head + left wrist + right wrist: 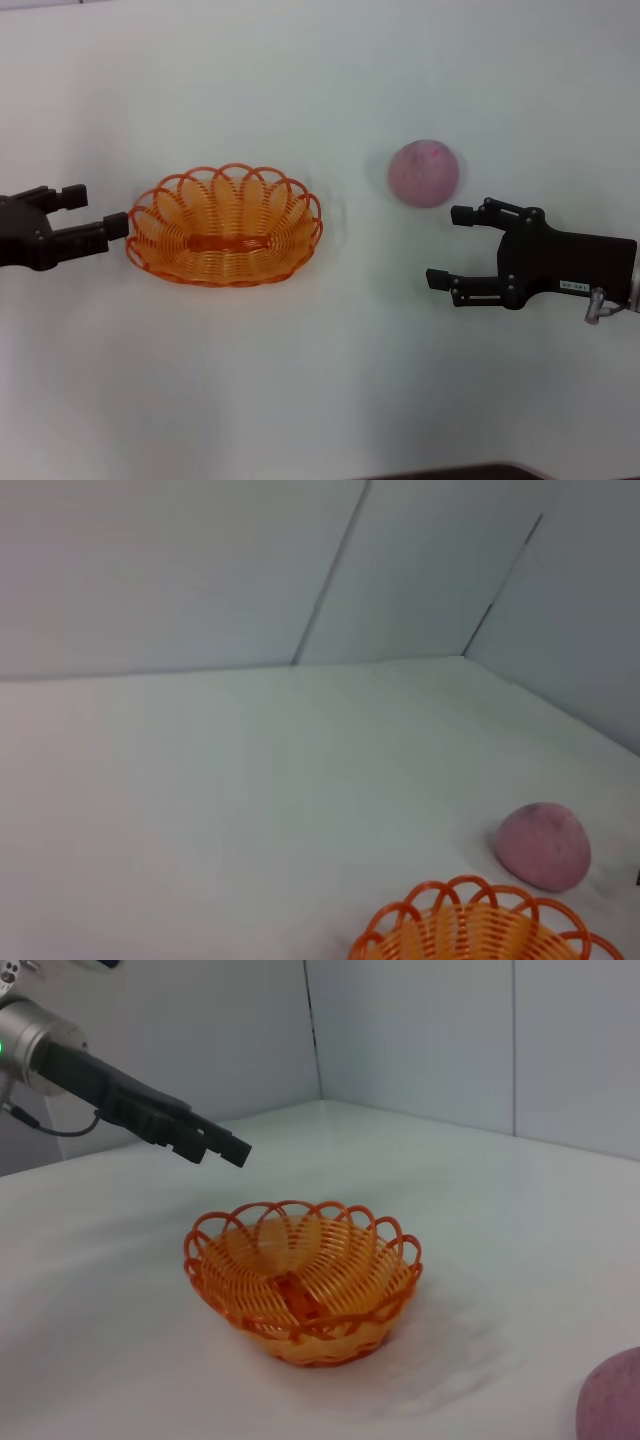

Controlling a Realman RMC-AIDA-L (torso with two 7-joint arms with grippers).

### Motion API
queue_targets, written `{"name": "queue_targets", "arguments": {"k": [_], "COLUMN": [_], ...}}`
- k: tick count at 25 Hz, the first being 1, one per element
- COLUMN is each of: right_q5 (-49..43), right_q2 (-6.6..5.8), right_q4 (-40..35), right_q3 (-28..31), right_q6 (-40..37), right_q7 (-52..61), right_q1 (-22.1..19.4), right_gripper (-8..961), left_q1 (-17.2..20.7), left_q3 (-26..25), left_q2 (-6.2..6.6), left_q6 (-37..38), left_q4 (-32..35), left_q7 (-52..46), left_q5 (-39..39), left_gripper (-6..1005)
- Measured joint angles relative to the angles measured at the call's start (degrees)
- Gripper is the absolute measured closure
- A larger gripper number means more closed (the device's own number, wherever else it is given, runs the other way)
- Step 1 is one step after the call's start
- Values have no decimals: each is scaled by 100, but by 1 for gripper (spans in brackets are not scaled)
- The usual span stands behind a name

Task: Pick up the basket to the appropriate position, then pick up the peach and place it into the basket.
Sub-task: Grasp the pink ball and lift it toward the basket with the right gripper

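White table (320, 380), bearing an orange basket (225, 228) and, well apart, a pink peach (423, 173).

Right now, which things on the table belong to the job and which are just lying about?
Job:
- oval orange looped-wire basket, empty
- round dusty-pink peach, on the table
- left hand, open, by the basket's rim
- right hand, open, near the peach

Lying about:
- nothing else visible

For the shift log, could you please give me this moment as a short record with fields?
basket: upright on the white table, nothing inside
peach: on the table, apart from the basket, toward the robot's right
left gripper: open, level with the basket's left rim, holding nothing
right gripper: open, beside the peach on its near side, not touching
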Motion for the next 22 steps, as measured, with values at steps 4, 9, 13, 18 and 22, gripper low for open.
{"name": "queue_targets", "arguments": {"k": [4,9,13,18,22], "right_q5": [0,0,0,0,0], "right_q2": [0,0,0,-5,0], "right_q4": [0,0,0,0,0], "right_q3": [0,3,6,32,56], "right_q6": [0,0,0,0,0], "right_q7": [2,2,2,0,-28], "right_q1": [8,12,-15,-33,-35], "right_gripper": [33,34,34,35,36], "left_q1": [173,579,954,1303,1470], "left_q3": [-11,-18,-22,-39,-86], "left_q2": [-59,-247,-299,-307,-327], "left_q6": [118,215,420,483,488], "left_q4": [9,32,-7,-127,-303], "left_q7": [724,1817,2455,2844,3166], "left_q5": [-100,-435,-634,-629,-621], "left_gripper": [156,157,158,159,159]}}
